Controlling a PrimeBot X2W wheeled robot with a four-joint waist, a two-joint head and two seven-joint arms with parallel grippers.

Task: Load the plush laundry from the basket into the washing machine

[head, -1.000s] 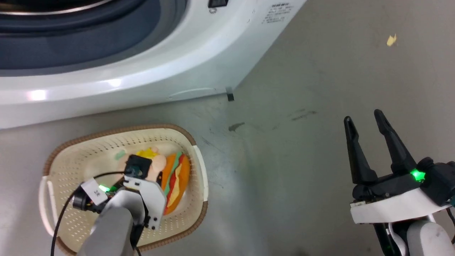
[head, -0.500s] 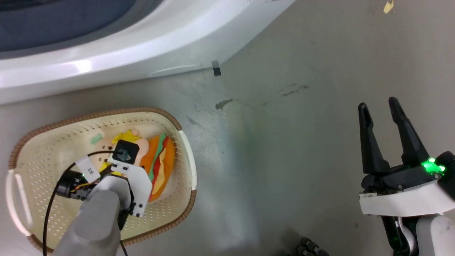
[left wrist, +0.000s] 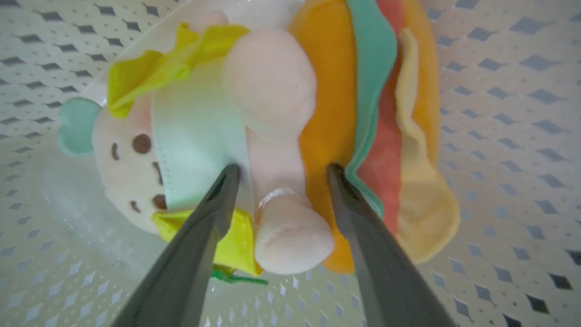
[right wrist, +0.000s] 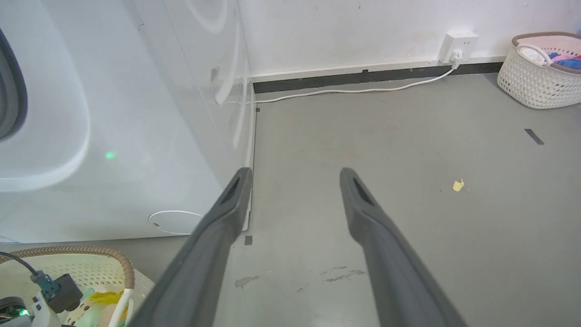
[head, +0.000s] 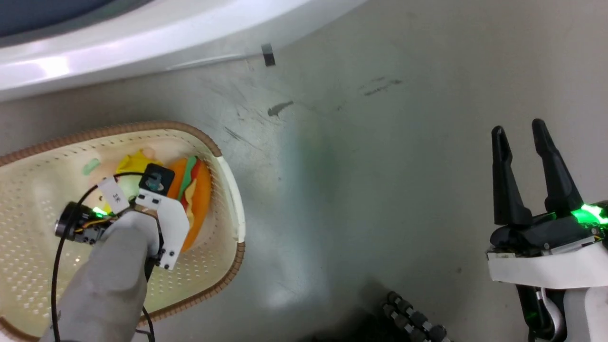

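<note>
The doll (left wrist: 136, 154) lies in the basket (left wrist: 499, 91), its face at 9 o'clock in the left wrist view, with yellow frills at 11 and 6 and a pale green band across its chest. The burger (left wrist: 324, 113) stands on edge against it at 3 o'clock, showing its green, red and yellow layers. The left gripper (left wrist: 283, 172) is spread wide over the doll and grips nothing. One finger is at the green band and the other at the seam between doll and burger, with a pink limb between them. I cannot tell whether the tips touch the plush.

In the head view the left wrist (head: 159, 223) hides those fingers and most of the doll (head: 133, 161). The burger (head: 203, 199) shows beside it, close to the basket's (head: 142, 126) wall at 3 o'clock. The basket sits at 8 o'clock on the grey floor (head: 380, 199). The washer (head: 142, 42) runs across 10 to 12, a strip of floor apart from the rim. The floor lies open from 1 to 5, with a tape mark (head: 268, 53) by the washer's corner and a dark roller-studded wheel of my base at 5. The right gripper (head: 517, 127) is at 4 o'clock, well apart from the basket, its fingers parted and empty.

The right wrist view takes in the room beyond — the washer's (right wrist: 136, 113) side at 9, a wall (right wrist: 363, 27) with a socket (right wrist: 458, 45) and white cable (right wrist: 354, 90) at 1, a second basket (right wrist: 531, 91) with clothes at 2, and a yellow scrap (right wrist: 458, 185) at 3.
</note>
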